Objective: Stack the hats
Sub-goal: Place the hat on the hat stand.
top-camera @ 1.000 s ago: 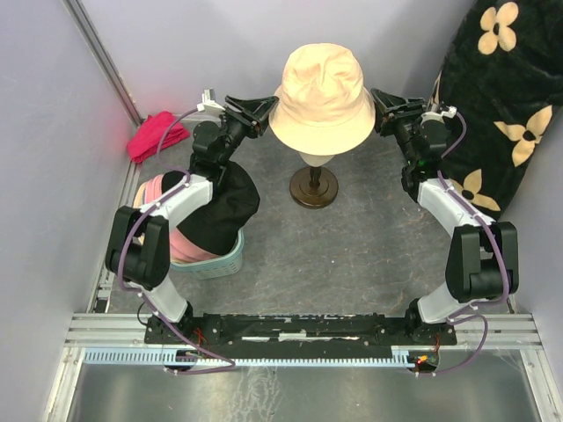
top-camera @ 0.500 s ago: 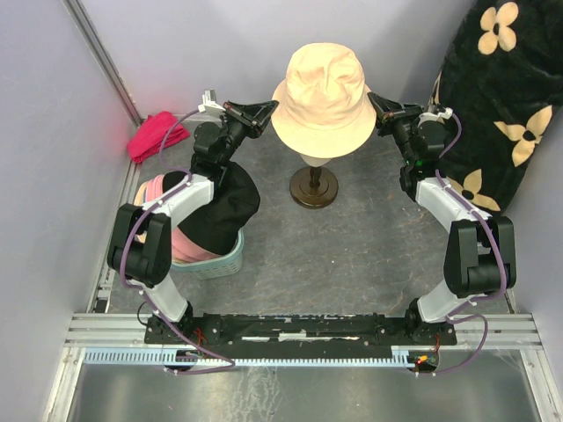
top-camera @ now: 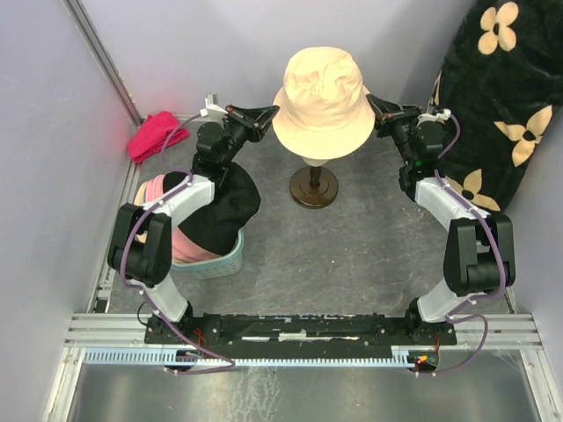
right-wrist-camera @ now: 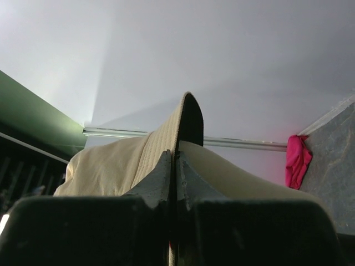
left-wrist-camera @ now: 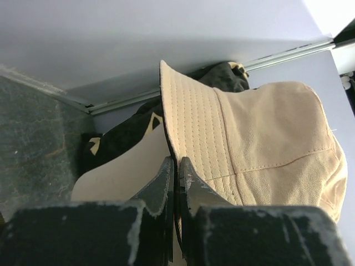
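A beige bucket hat (top-camera: pixel 321 92) sits on the cream mannequin head (top-camera: pixel 317 159) at the back centre. My left gripper (top-camera: pixel 274 111) is shut on the hat's left brim, and my right gripper (top-camera: pixel 370 99) is shut on its right brim. In the left wrist view the fingers (left-wrist-camera: pixel 177 164) pinch the stitched brim of the hat (left-wrist-camera: pixel 266 144), with the mannequin head (left-wrist-camera: pixel 125 174) below. In the right wrist view the gripper (right-wrist-camera: pixel 173 156) clamps the brim of the hat (right-wrist-camera: pixel 158 141). A black hat (top-camera: pixel 224 204) lies over a pink hat (top-camera: pixel 156 188) in a basket.
The teal basket (top-camera: pixel 222 263) stands at the left, under my left arm. A magenta-red cloth bundle (top-camera: pixel 157 134) lies by the left wall. The mannequin's dark stand (top-camera: pixel 314 186) is in the middle. Black fabric with cream flowers (top-camera: pixel 501 97) hangs at the right.
Both grippers have closed from open onto the beige hat's brim, one on each side. The hat sits slightly lower on the head than before.
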Robot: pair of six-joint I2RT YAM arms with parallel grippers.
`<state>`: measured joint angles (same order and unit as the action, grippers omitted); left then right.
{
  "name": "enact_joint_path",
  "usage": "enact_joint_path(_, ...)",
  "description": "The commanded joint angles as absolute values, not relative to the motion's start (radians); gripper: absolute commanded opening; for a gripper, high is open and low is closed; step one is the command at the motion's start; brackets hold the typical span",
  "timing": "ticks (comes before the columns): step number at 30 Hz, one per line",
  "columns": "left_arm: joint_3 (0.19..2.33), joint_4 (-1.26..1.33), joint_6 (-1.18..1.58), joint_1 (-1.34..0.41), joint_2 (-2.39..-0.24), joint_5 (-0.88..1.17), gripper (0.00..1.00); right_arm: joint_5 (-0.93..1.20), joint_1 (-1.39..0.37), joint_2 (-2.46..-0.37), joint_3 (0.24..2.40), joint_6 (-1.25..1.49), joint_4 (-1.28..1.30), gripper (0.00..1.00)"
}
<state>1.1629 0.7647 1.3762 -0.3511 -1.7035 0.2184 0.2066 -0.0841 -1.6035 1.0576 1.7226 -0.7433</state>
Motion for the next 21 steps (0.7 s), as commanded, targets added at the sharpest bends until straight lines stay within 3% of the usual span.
enact_joint_path(1, 1.155, 0.683, 1.374, -0.360, -1.711, 0.195, 0.03, 0.213, -0.084, -1.607, 1.041, 1.695, -0.756, 0.02)
enact_joint_path(21, 1.122, 0.607, 1.355, -0.380, -1.692, 0.195, 0.03, 0.224, -0.083, -1.591, 0.913, 1.630, -0.746, 0.02)
